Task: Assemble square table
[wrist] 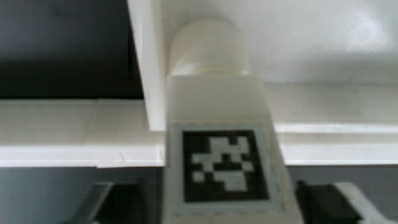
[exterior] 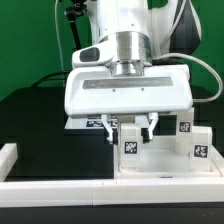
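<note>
Centrally, the arm [exterior: 125, 25] hangs over the black table [exterior: 30, 110], with the white slab [exterior: 160, 160] lying at the front toward the exterior view's right, against the border rail [exterior: 60, 188]. Three tagged legs stand on the slab: one [exterior: 131, 140] under the gripper [exterior: 131, 125], two others [exterior: 184, 127] [exterior: 199, 146] to its right. The fingers [exterior: 151, 124] pinch the leg, its tag [wrist: 224, 162] facing the wrist camera.
</note>
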Controlling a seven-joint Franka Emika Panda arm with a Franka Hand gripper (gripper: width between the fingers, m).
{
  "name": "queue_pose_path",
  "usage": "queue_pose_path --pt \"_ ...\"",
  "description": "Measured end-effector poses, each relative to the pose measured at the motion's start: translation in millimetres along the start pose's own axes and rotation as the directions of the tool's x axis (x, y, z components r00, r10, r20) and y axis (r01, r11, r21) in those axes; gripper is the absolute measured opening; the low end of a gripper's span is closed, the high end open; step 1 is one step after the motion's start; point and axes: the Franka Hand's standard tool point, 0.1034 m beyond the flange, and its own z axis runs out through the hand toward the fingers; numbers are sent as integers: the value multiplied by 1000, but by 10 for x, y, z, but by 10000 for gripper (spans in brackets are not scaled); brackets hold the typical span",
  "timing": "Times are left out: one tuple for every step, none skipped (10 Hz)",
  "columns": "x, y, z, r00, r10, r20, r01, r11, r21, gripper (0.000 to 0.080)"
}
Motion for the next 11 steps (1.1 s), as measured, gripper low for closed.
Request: queue_pose_path --pt "-4 0 3 1000 0 1 0 1000 0 482" --pt "-7 -1 4 1000 0 1 0 1000 0 611" --pt "-8 -1 5 1000 0 2 0 1000 0 638" --pt "-9 -1 6 1000 0 2 0 1000 0 638" --pt "-10 -1 6 1000 0 2 0 1000 0 647" --pt "-11 -1 7 1000 0 2 0 1000 0 647" --pt "-11 -1 7 1000 0 2 0 1000 0 649" --pt "-26 -1 10 1000 10 27 -10 1000 7 649" --pt "25 -4 -89 995 35 96 -38 999 30 649" --pt "127 -10 -206 992 45 116 -49 998 39 649" --pt "126 -33 -212 988 54 143 -61 997 46 649"
